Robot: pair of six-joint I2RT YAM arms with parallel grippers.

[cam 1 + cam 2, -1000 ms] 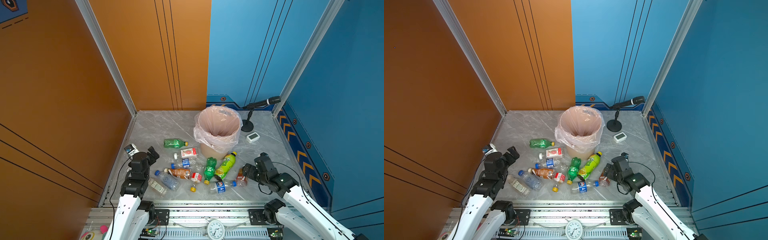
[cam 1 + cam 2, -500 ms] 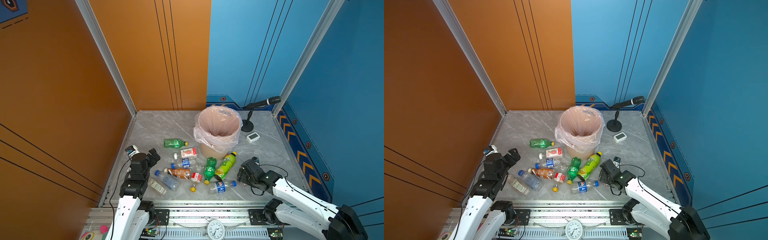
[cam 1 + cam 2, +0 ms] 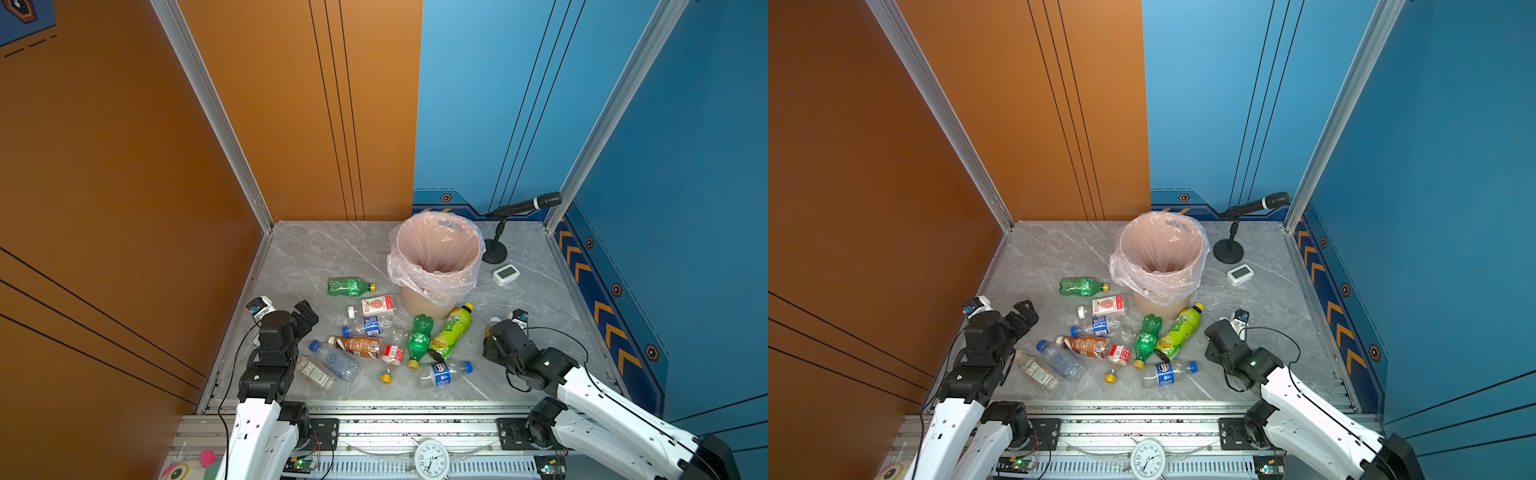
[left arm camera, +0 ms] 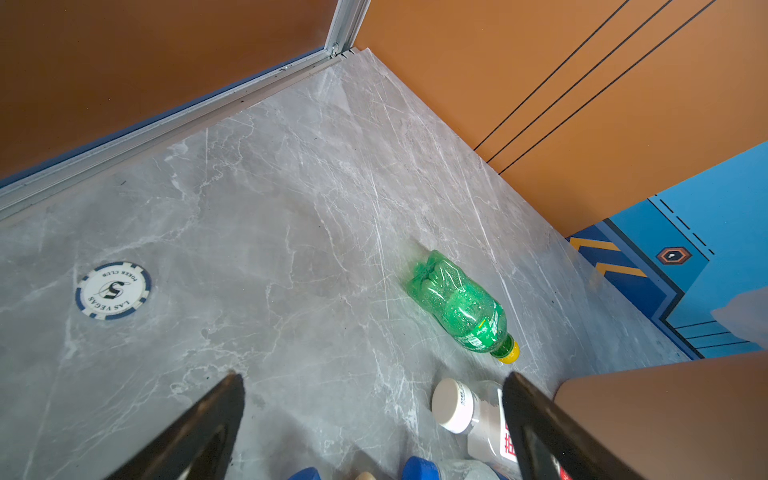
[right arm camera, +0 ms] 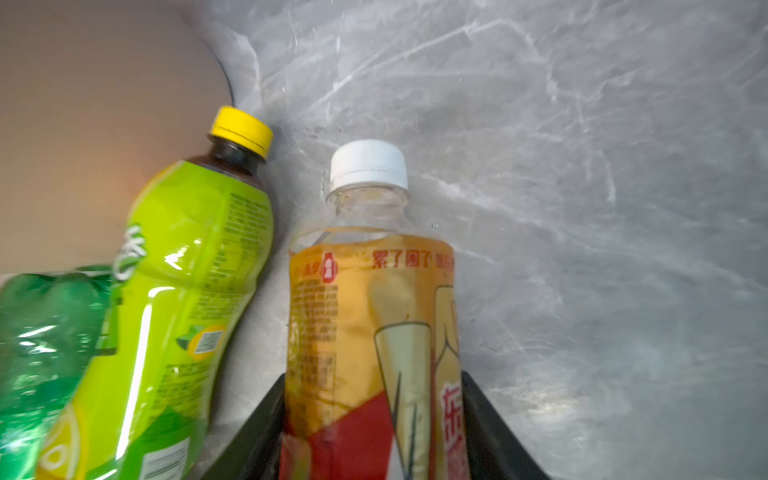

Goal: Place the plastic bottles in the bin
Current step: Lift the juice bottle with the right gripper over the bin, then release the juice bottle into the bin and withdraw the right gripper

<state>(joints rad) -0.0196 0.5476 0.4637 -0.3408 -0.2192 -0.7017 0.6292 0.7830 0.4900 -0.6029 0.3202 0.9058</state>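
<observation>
Plastic bottles lie scattered over the middle of the grey marble-patterned desk point(image 3: 332, 249), most of them in a loose cluster between the round beige-pink bin point(image 3: 415, 304) and the near edge.

The right pincer point(image 5: 374, 376) is clamped on a clear bottle with an orange-and-red label and a white cap point(image 5: 370, 307). Its two black fingers point(image 5: 490, 415) press the label from both sides, and the cap points away from the wrist. Whether this bottle is lifted off the desk cannot be told. Just beside it lies a yellow-green bottle with a yellow cap point(image 5: 187, 270), its cap near the foot of the bin. A crushed green bottle point(image 5: 41, 340) lies on the other side of the yellow-green one. In both top views this grip sits between the cluster and the right edge.

The left pincer point(image 4: 372, 376) stands wide apart and holds nothing, over the desk near its left edge. Ahead of it a green bottle with a yellow cap point(image 4: 461, 307) lies alone, and a clear bottle with a broad white cap point(image 4: 455, 405) shows by one finger. A blue-and-white poker chip point(image 4: 112, 290) lies flat near the left edge.

The bin, lined with a thin pinkish bag point(image 3: 399, 266), stands upright toward the far edge. A black microphone on a stand point(image 3: 523, 205) and a small white display point(image 3: 505, 274) stand near the far right corner. An orange wall point(image 3: 124, 166) closes the left side and part of the back, and a blue wall point(image 3: 685, 166) closes the rest.
</observation>
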